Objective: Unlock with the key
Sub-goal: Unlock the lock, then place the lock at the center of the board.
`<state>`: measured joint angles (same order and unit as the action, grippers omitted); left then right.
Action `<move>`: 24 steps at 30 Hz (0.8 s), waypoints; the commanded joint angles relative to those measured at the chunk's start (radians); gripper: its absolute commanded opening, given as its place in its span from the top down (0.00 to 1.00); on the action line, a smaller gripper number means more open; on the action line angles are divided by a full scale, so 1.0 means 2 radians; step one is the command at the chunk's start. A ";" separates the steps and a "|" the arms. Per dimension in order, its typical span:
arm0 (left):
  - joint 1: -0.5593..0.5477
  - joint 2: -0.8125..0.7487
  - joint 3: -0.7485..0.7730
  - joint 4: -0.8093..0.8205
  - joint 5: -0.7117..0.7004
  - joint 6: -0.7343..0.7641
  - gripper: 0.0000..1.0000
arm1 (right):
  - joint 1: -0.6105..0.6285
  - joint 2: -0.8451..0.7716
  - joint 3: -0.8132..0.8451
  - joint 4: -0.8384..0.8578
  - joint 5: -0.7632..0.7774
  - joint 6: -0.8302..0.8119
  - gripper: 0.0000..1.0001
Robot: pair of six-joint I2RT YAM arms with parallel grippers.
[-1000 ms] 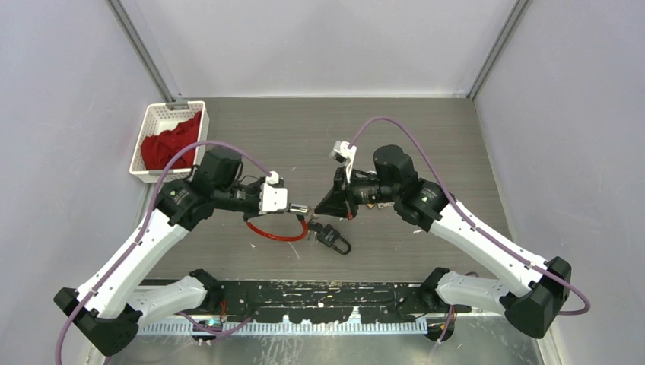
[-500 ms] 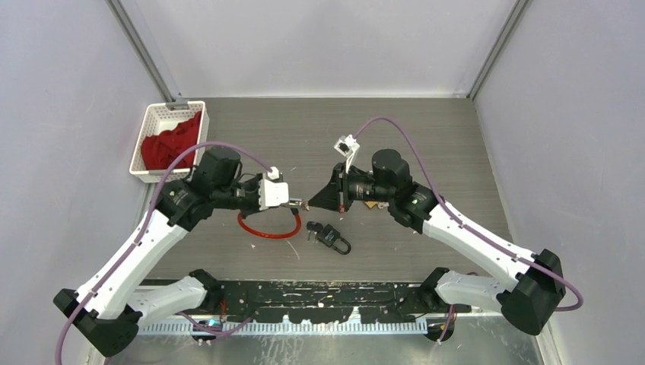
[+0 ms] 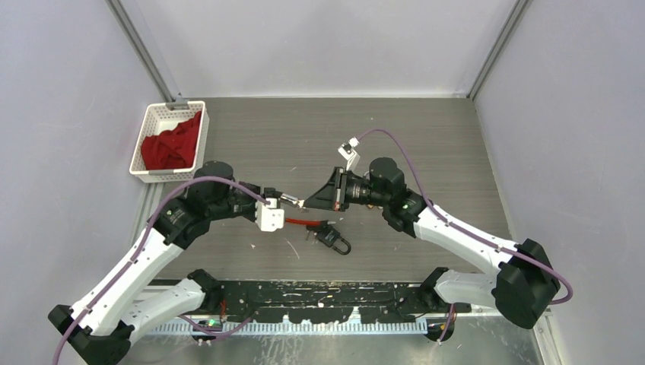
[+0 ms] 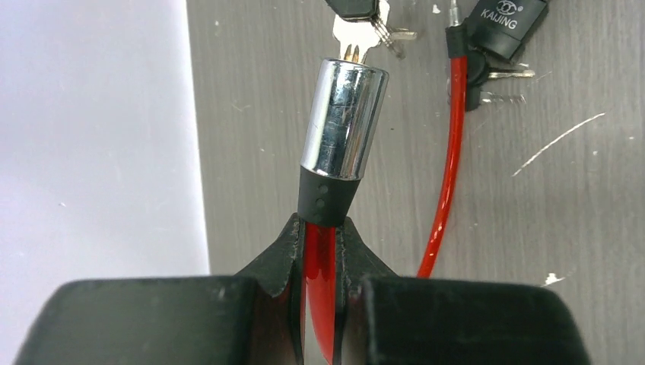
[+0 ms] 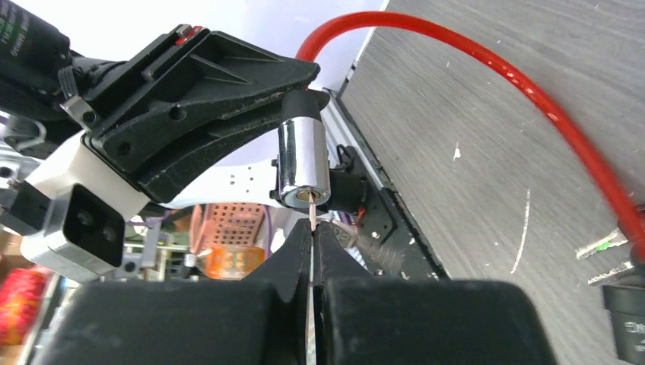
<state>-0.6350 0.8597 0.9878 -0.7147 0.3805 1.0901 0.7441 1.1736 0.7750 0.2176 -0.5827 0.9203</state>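
Note:
My left gripper [image 3: 282, 200] is shut on the red cable [image 4: 320, 258] just behind the chrome lock cylinder [image 4: 342, 122], which it holds above the table. The cylinder faces my right gripper [image 3: 307, 203]. My right gripper [image 5: 312, 228] is shut on a thin silver key [image 5: 312, 216], seen edge-on, and the key's tip meets the keyhole in the cylinder's face [image 5: 304, 196]. In the left wrist view the key blade [image 4: 356, 42] enters the cylinder's far end. The rest of the red cable [image 3: 304, 221] loops down to the table.
The black lock piece with spare keys [image 3: 332, 239] lies on the table just below the two grippers and also shows in the left wrist view [image 4: 506, 23]. A white basket [image 3: 148, 122] with red cloth [image 3: 171, 143] stands at the far left.
My left gripper has turned the cylinder a little. My right gripper has moved left until the key reached the keyhole. The cable loop has been pulled flatter.

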 commanded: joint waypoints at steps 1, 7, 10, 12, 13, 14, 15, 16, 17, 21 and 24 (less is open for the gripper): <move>-0.017 -0.024 -0.002 0.144 0.055 0.067 1.00 | 0.004 0.003 -0.019 0.093 -0.019 0.096 0.99; -0.020 -0.026 -0.010 0.147 0.051 0.083 1.00 | -0.004 -0.009 -0.018 0.090 -0.014 0.093 0.99; -0.020 -0.010 0.001 0.138 0.036 0.057 1.00 | -0.014 -0.023 0.008 0.021 0.002 0.029 0.75; -0.021 0.010 0.009 0.136 0.016 0.025 1.00 | -0.020 -0.036 0.031 -0.044 0.028 -0.046 0.63; -0.021 0.022 0.014 0.143 0.002 0.011 1.00 | -0.026 -0.042 0.041 -0.072 0.043 -0.074 0.57; -0.020 0.036 0.019 0.149 -0.017 0.001 1.00 | -0.032 -0.049 0.050 -0.098 0.055 -0.094 0.51; -0.020 0.051 0.026 0.155 -0.046 -0.010 1.00 | -0.037 -0.055 0.058 -0.124 0.068 -0.115 0.43; -0.019 0.070 0.036 0.161 -0.067 -0.021 1.00 | -0.044 -0.062 0.067 -0.149 0.084 -0.135 0.37; -0.016 0.099 0.052 0.156 -0.084 -0.026 1.00 | -0.049 -0.068 0.076 -0.175 0.100 -0.151 0.31; 0.011 0.193 0.142 0.103 -0.100 -0.062 1.00 | -0.076 -0.090 0.108 -0.261 0.173 -0.207 0.12; 0.017 0.279 0.222 0.040 -0.115 -0.076 1.00 | -0.095 -0.099 0.125 -0.308 0.224 -0.231 0.07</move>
<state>-0.6243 1.2812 1.2503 -0.5602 0.2222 1.0180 0.5922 1.0157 0.9516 -0.2241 -0.3180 0.6029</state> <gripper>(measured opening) 0.091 0.909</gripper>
